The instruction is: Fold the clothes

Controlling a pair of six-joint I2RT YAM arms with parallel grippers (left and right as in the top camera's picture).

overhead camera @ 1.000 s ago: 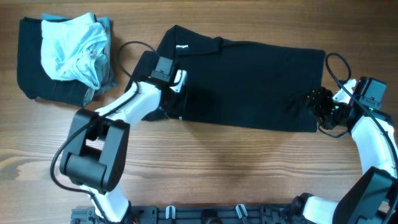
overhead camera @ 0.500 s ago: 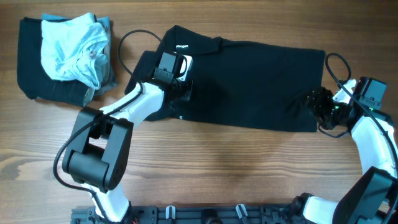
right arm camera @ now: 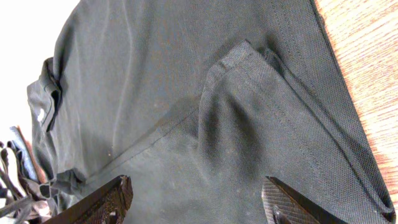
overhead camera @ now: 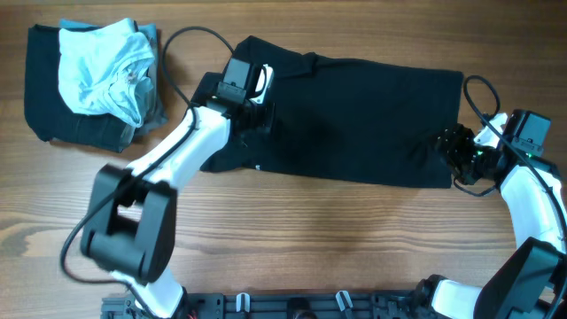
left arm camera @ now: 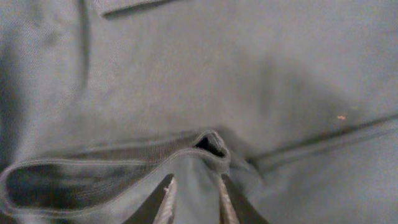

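Worktop (overhead camera: 310, 239) | we see the black polo shirt (overhead camera: 354, 115) lying flat, long axis running collar (overhead camera: 283, 64) to hem | left gripper (left arm camera: 196, 186) near the collar, jaws narrowly parted about a sleeve fold, grip we cannot tell | right gripper (right arm camera: 198, 186) far from the collar, jaws spread over the hem | left arm nearer the sleeve, we judge.

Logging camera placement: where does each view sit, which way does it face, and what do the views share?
Overhead: above the table, looking straight down on the black polo shirt; left arm and right arm show.
Left wrist: close over the shirt's cloth; left fingers at bottom edge.
Right wrist: near the hem, facing along the shirt toward its collar; right fingers at bottom.
Shared: all see the shirt; overhead and right wrist also the table.
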